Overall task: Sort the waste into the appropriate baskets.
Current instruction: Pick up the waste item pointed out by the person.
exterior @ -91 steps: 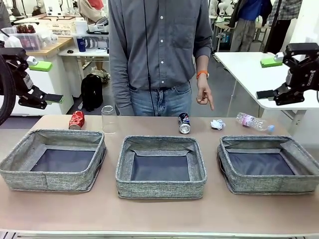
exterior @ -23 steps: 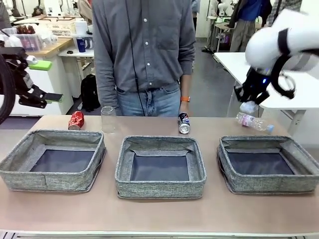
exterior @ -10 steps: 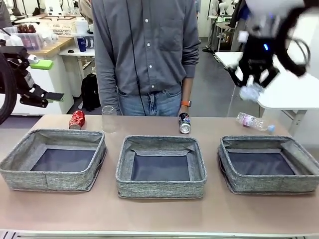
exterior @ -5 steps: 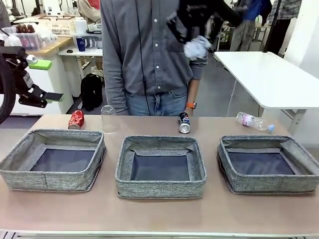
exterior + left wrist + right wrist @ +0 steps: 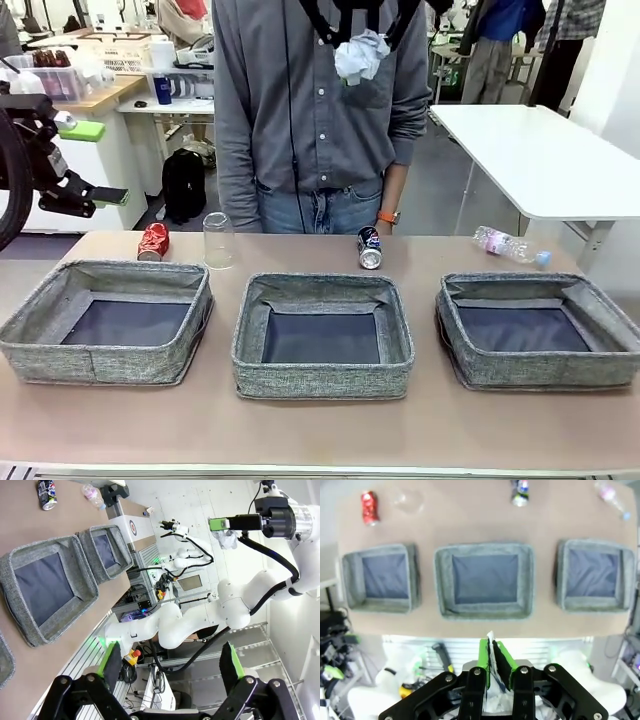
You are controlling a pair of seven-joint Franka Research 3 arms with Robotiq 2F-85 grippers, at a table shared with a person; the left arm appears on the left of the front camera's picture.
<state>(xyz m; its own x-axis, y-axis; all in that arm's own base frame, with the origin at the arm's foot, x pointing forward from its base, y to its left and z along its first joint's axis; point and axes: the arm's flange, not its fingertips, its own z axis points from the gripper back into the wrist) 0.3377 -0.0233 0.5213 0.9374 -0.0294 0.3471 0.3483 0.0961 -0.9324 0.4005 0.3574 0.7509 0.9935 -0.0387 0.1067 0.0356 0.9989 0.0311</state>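
My right gripper [image 5: 360,25] hangs high above the middle basket [image 5: 320,382], shut on the crumpled white paper wad [image 5: 362,54]. Its wrist view shows the green pads [image 5: 483,666] pinching the wad [image 5: 490,642], with three grey baskets below: left [image 5: 380,605], middle [image 5: 485,612], right [image 5: 592,606]. Behind the baskets stand a red can [image 5: 153,241], a clear cup [image 5: 217,239], a dark blue can [image 5: 369,246] and a lying bottle [image 5: 508,243]. My left gripper [image 5: 95,163] stays open at the far left, off the table, nothing between its fingers [image 5: 110,660].
A person stands close at the table's far edge, one hand [image 5: 386,216] hanging near the blue can. The left basket [image 5: 100,362] and right basket [image 5: 540,376] flank the middle one near the front. A white table [image 5: 540,150] stands behind on the right.
My right gripper has carried the paper wad up and to the left, from over the right side to high over the middle. The left arm has not moved.
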